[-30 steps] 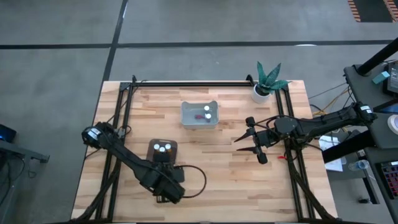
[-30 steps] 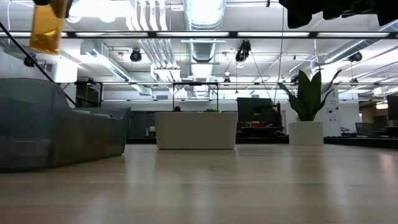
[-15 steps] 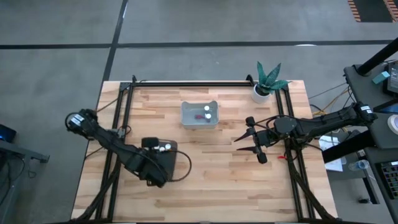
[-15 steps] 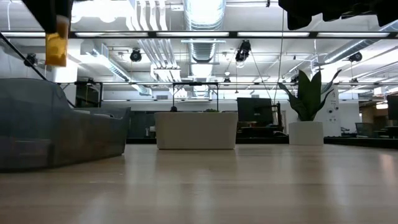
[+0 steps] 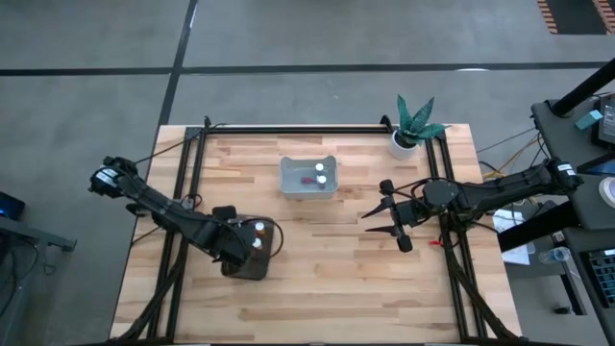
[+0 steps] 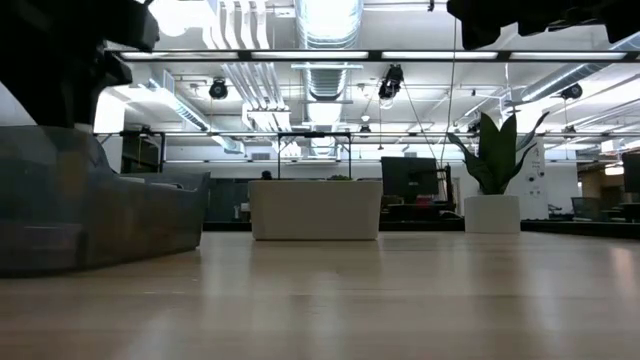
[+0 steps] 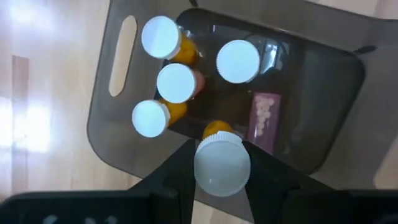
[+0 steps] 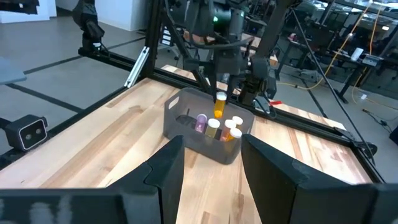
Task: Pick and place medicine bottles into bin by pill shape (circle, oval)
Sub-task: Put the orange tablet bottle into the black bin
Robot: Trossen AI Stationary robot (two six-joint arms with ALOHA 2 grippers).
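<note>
We see two slim black jointed arms, the left arm point(image 5: 173, 213) and right arm point(image 5: 500, 192), with black cables looping off them and broad matte-black fingers point(image 8: 163, 171).

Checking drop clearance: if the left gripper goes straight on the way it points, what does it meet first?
Probably the dark bin's floor. The left gripper, shut on an amber bottle, points into it beside four standing bottles; depth is unclear.

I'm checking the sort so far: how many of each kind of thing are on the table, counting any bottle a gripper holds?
Medicine bottles: 8 (5 in the dark bin, 1 in the left gripper over it, 2 in the clear bin)
Bins: 2
Potted plant: 1
Total: 11
</note>
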